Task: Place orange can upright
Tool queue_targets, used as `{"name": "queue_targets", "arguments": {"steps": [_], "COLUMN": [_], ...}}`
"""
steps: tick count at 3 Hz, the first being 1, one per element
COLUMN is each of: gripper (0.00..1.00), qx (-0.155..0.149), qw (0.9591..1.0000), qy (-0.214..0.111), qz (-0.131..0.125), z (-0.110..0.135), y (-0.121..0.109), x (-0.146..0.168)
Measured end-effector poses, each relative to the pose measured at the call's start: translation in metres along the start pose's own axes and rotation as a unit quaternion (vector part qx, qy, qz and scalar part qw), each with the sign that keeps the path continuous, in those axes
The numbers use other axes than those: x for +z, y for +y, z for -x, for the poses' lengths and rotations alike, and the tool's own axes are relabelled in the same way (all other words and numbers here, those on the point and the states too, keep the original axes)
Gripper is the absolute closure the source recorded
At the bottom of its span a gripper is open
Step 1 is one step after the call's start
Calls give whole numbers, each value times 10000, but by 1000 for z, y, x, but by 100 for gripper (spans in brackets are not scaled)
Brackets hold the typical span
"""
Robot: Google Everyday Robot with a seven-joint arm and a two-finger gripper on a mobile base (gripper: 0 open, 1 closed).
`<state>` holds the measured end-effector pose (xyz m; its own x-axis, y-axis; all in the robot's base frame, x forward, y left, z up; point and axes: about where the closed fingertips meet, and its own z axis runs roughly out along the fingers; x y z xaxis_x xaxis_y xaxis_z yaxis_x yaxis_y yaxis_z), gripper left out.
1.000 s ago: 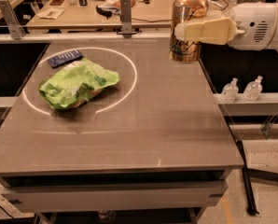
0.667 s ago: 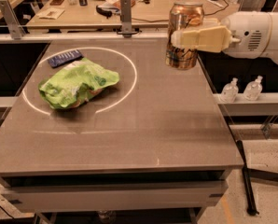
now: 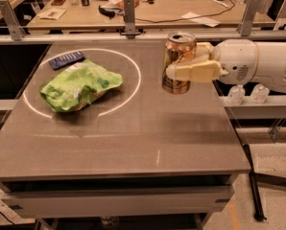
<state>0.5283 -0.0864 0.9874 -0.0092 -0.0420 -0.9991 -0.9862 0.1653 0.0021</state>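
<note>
The orange can point(image 3: 177, 56) is upright in my gripper point(image 3: 184, 65), shiny copper with a silver lid and pull tab. The gripper's cream fingers point(image 3: 193, 72) are shut around the can's middle, reaching in from the right on the white arm point(image 3: 256, 63). The can hangs above the right part of the grey table point(image 3: 133, 138), with a shadow under it. Its base does not touch the table top.
A lime-green snack bag point(image 3: 78, 85) lies inside a white circle on the table's left. A dark blue packet point(image 3: 66, 59) lies behind it. A wooden desk with clutter point(image 3: 148, 4) stands beyond. Small white bottles point(image 3: 246, 94) sit at the right rail.
The gripper has lowered the can toward the table. The can stays upright in the fingers. The snack bag has not moved.
</note>
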Motion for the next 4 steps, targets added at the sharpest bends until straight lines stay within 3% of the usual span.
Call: {"name": "queue_targets", "arguments": {"steps": [1,4], "gripper": [100,100], "qx": [-592,-662], "qw": [9979,9966], "qy": [227,448], "qz": [92,193], "z": [-30,-58], "y": [7,14], "x": [6,18]}}
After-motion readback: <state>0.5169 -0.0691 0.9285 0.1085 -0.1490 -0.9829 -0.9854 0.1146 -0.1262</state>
